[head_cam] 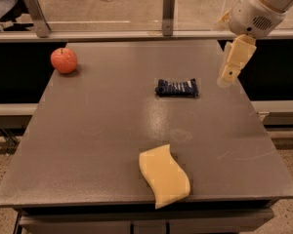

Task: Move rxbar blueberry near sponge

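Note:
The rxbar blueberry (pixel 177 87) is a small dark navy bar lying flat on the grey table (pixel 97 130), right of centre. The sponge (pixel 164 175) is pale yellow with wavy edges and lies at the table's front edge, well in front of the bar. My gripper (pixel 228 74) hangs from the white arm (pixel 258 9) at the upper right, above the table's right side. It is to the right of the bar and a little higher, apart from it and holding nothing that I can see.
A red apple (pixel 64 60) sits at the table's far left corner. A metal rail with upright posts (pixel 168 6) runs along the back. The table drops off at the right edge (pixel 263 126) and the front.

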